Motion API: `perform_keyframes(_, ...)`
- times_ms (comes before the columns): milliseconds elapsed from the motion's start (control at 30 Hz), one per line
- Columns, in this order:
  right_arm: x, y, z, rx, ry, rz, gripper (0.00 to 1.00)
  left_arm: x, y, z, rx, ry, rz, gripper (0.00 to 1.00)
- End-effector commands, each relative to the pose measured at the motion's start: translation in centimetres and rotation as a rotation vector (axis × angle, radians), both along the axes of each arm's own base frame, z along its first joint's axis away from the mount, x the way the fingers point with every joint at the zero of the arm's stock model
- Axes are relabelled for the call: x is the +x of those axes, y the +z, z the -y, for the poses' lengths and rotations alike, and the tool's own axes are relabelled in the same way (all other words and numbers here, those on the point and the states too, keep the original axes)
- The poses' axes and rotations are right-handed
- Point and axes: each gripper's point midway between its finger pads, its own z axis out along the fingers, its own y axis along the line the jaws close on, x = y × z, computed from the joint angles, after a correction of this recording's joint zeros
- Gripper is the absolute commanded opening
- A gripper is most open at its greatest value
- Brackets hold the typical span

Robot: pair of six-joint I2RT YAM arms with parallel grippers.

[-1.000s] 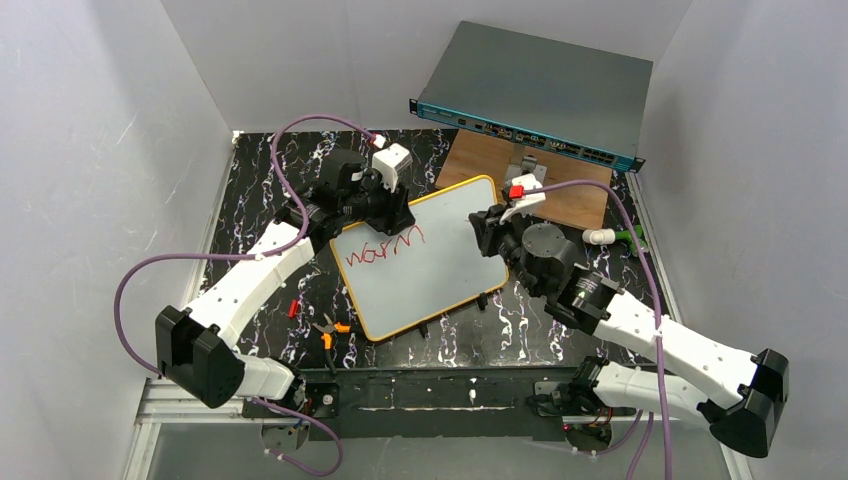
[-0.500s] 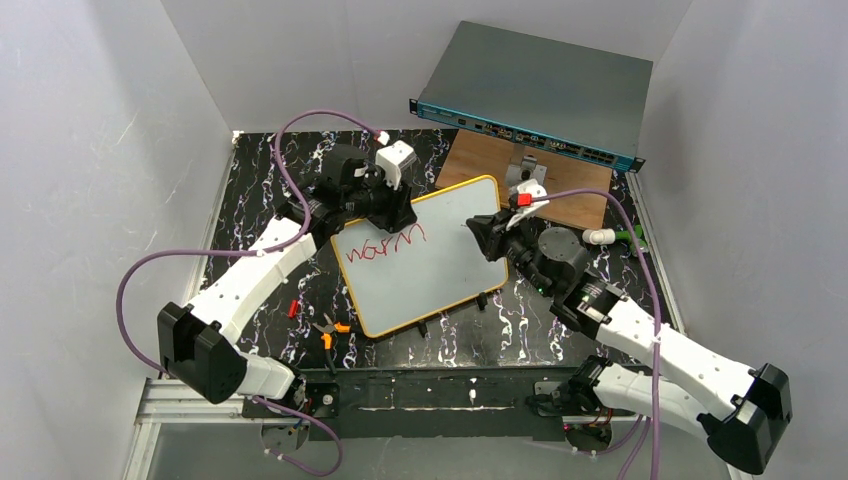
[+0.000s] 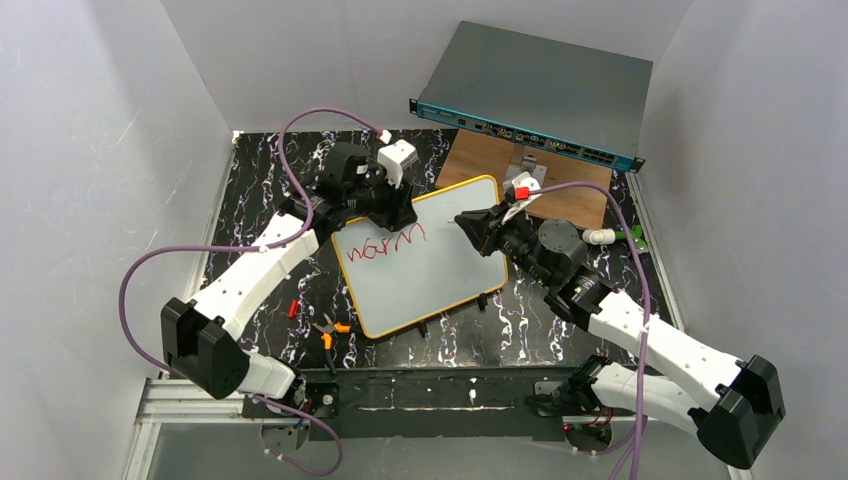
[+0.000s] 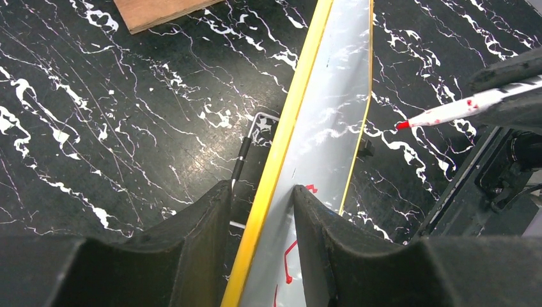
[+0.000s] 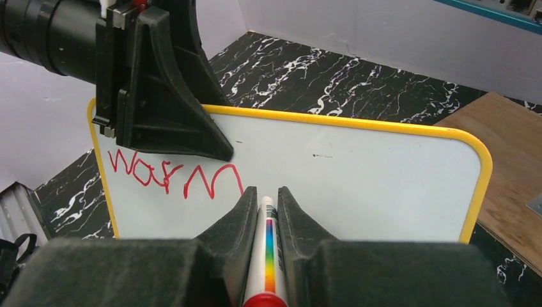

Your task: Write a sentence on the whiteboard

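Bearing looping red lettering [image 5: 174, 175], the glossy whiteboard [image 5: 358, 185] has rounded, yellow-rimmed corners.

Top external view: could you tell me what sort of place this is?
Most likely a robotics lab test cell: plain white panel walls box in a black marble-pattern tabletop, two white-and-black robot arms are mounted at its near edge, and a grey rack-mount box with a teal front sits at the back.

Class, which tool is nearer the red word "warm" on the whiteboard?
Left. The left tool clamps the whiteboard's edge beside the word; the right tool, gripping a marker, hovers farther right.
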Motion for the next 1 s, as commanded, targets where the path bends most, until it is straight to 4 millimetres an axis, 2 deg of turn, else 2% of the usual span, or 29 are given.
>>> perform_keyframes(0, 0.4, 2.6, -0.5, 0.077, 0.029, 0.057, 0.01, 1.0, 3.1, 0.2, -0.030, 0.009, 0.084, 0.00)
perform_keyframes(367, 3.1, 3.6, -1.2, 0.090, 0.007, 0.055, 0.01, 1.1, 3.1, 0.6, -0.044, 0.005, 0.074, 0.00)
perform_keyframes(600, 2.9, 4.1, -2.0, 0.091, 0.047, 0.061, 0.01, 1.1, 3.0, 0.5, -0.039, 0.010, 0.078, 0.00)
perform_keyframes(700, 2.3, 3.9, -1.8, 0.087, 0.063, 0.057, 0.01, 1.2, 3.0, 0.4, -0.040, 0.017, 0.081, 0.00)
perform_keyframes(800, 0.6, 3.3, -2.2, 0.077, 0.120, 0.046, 0.01, 1.3, 3.0, 0.4, -0.040, 0.024, 0.078, 0.00)
perform_keyframes(900, -1.7, 1.9, -3.1, 0.057, 0.188, 0.028, 0.01, 1.4, 2.9, 0.4, -0.045, 0.027, 0.076, 0.00)
perform_keyframes(967, -2.3, 0.7, -3.3, 0.052, 0.189, 0.011, 0.01, 1.4, 2.9, 0.5, -0.048, 0.029, 0.073, 0.00)
